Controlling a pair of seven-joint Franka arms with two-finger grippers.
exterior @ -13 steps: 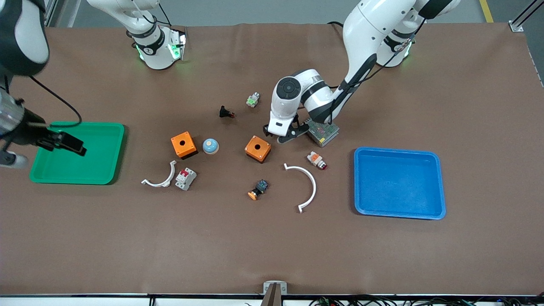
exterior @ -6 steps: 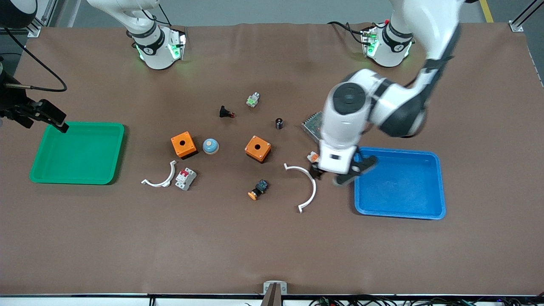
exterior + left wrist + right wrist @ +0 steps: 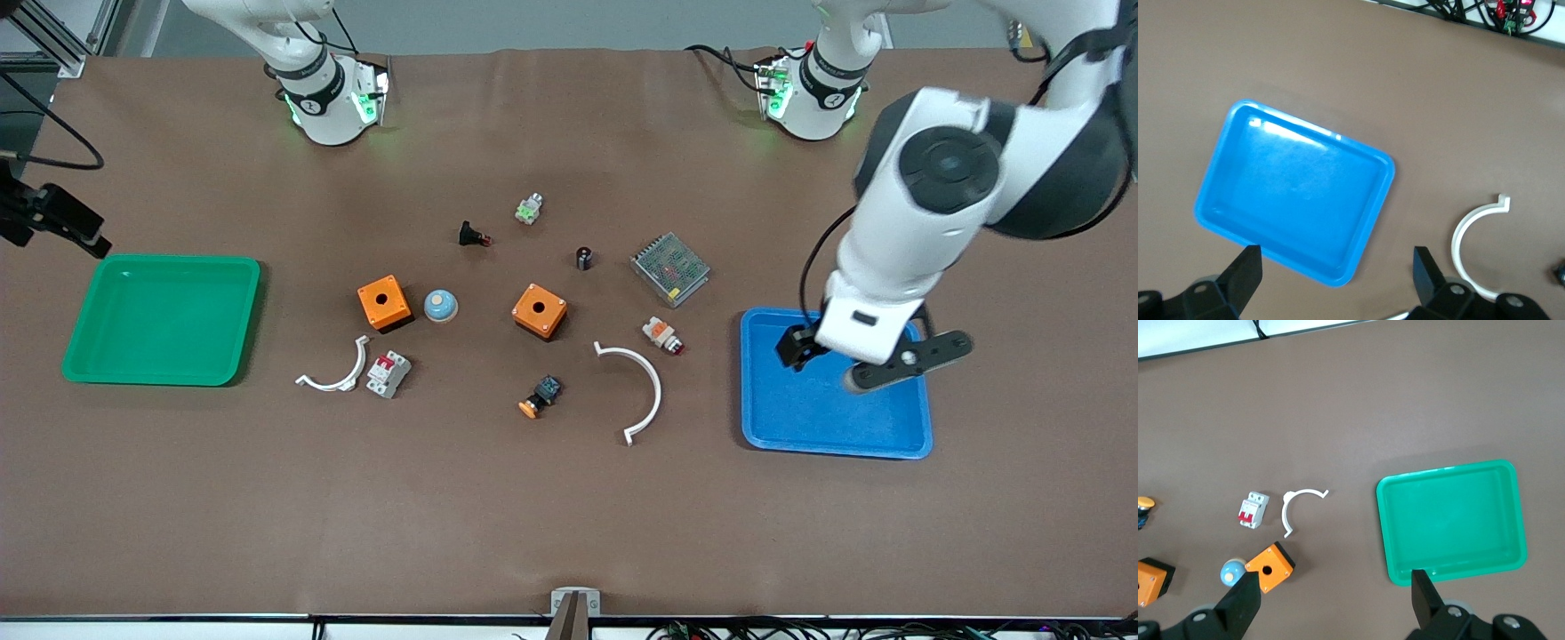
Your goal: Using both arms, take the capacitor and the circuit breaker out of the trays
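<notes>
The capacitor (image 3: pixel 584 258), a short black cylinder, stands on the table mat between the mesh box and an orange box. The breaker (image 3: pixel 388 373), white-grey with red switches, lies beside a small white arc; it also shows in the right wrist view (image 3: pixel 1253 510). My left gripper (image 3: pixel 867 360) is open and empty, up over the blue tray (image 3: pixel 800 413); in the left wrist view (image 3: pixel 1337 272) it is over the tray's (image 3: pixel 1295 193) corner. My right gripper (image 3: pixel 62 222) is open and empty at the right arm's end of the table, beside the green tray (image 3: pixel 160 320); the right wrist view (image 3: pixel 1335 600) shows that tray (image 3: pixel 1451 520) empty.
Two orange boxes (image 3: pixel 384 302) (image 3: pixel 540 311), a blue dome (image 3: pixel 440 305), a metal mesh box (image 3: pixel 670 268), a white-and-orange part (image 3: pixel 662 334), an orange-headed button (image 3: pixel 540 397), a black red-tipped part (image 3: pixel 473 236) and two white arcs (image 3: pixel 338 373) (image 3: pixel 640 387) lie mid-table.
My left gripper left the spot beside the mesh box, where the capacitor now stands uncovered, and swung up over the blue tray. My right gripper drew back off the green tray toward the table's end.
</notes>
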